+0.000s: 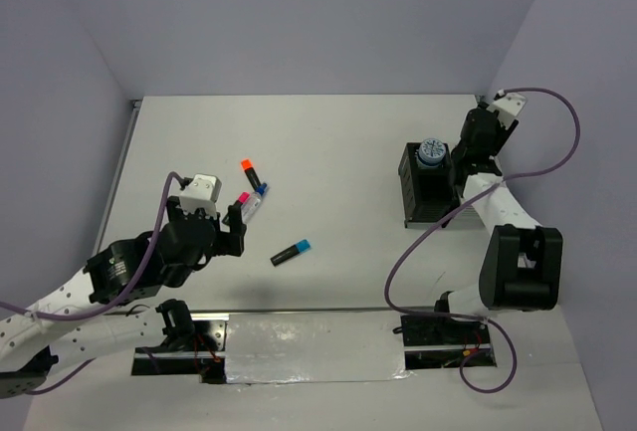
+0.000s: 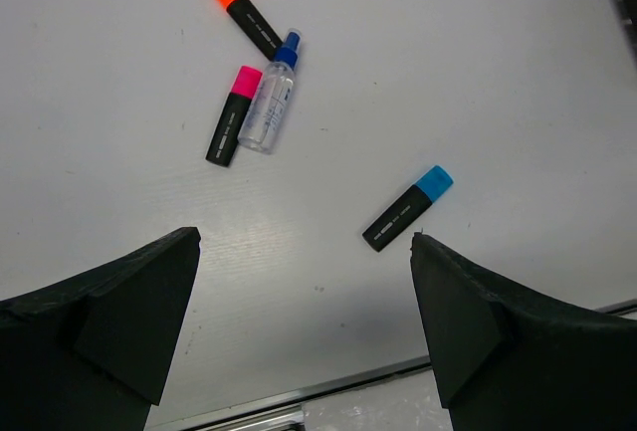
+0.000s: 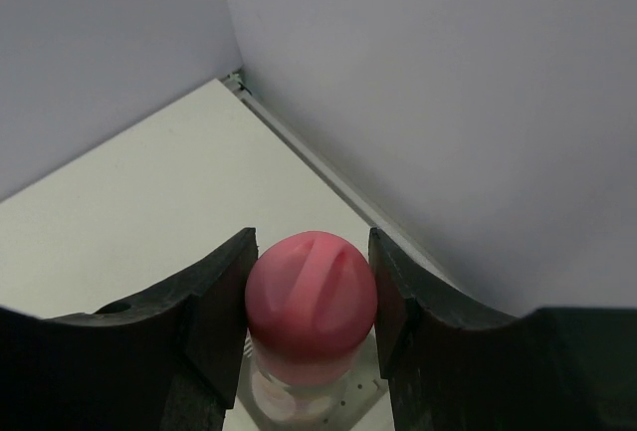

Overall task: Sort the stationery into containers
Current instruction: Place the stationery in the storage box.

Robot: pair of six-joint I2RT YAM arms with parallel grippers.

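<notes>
Black fingers of the left gripper fill the lower corners of the left wrist view. They are spread wide, hold nothing and hang above the tabletop.

Between and just beyond them lies a blue-capped marker, set diagonally. Farther off, a pink-capped marker and a clear blue-capped tube lie side by side and touching. The tube's cap meets the barrel end of an orange-capped marker.

The right gripper is closed on a pink-capped tube. Its two fingers press the rounded cap from either side, and the tube stands upright with its clear body hanging below. From above, this gripper is at the far right of the tabletop, just behind the black mesh organiser. A blue-white patterned roll sits in the organiser's top.

The tabletop is plain off-white and faintly scuffed, with a metal strip along its edge. Pale lavender-grey walls enclose it on three sides. Purple cables loop from both arms.

The marker barrels carry small white print, too fine to read.
</notes>
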